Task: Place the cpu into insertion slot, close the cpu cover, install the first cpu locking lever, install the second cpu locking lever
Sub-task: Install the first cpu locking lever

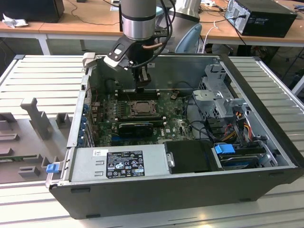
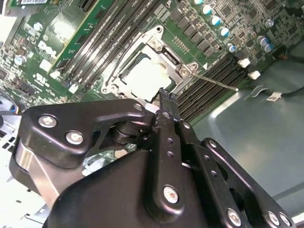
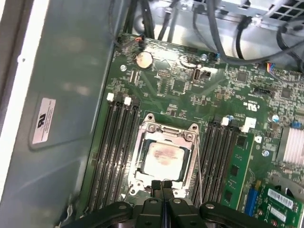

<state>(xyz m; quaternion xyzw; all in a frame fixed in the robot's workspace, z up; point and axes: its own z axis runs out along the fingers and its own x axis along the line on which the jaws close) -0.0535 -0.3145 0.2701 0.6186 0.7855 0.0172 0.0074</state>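
Wooden desks (image 1: 85, 21) across top of exterior view. Ribbed metal table (image 1: 42, 76) below them, open computer case (image 1: 190, 190) on it at centre frame. Arm at upper centre; gripper (image 1: 142, 81) hangs inside case, just above motherboard (image 1: 175, 126). Fingers (image 3: 156, 190) pressed together, nothing between them, tips near socket edge in both wrist views. cpu (image 3: 164, 159) seated in insertion slot (image 3: 144, 159). cpu cover (image 3: 166, 129) lies flat around chip. Thin locking lever (image 2: 216, 80) angles away from socket corner.
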